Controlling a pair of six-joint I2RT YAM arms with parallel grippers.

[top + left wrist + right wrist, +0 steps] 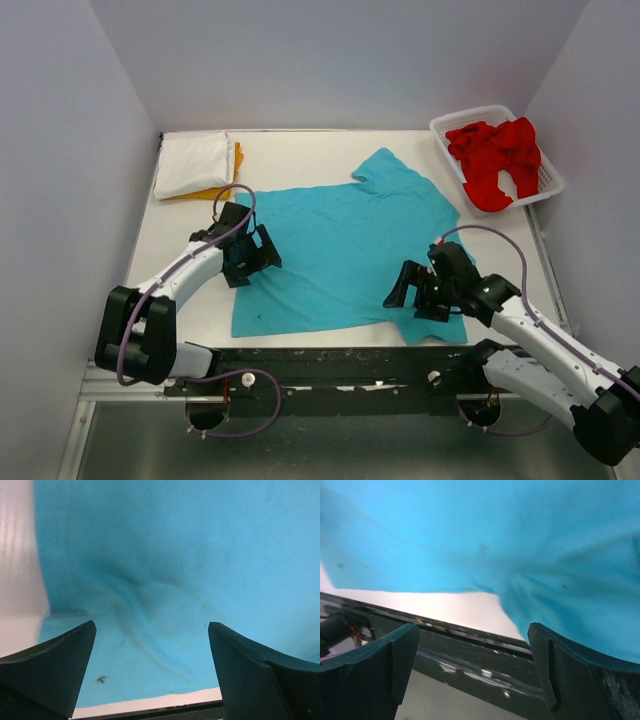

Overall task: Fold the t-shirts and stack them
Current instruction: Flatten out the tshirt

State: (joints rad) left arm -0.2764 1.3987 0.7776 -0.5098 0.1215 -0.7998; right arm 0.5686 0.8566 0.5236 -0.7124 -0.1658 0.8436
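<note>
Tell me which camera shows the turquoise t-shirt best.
Top external: the turquoise t-shirt lies spread on the table, nearly all visible. Both wrist views show only a close patch of cloth near its edge.

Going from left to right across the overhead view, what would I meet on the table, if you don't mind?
Folded white t-shirt lying on an orange t-shirt → left gripper, open → turquoise t-shirt spread flat → right gripper, open → white basket holding red t-shirts.
</note>
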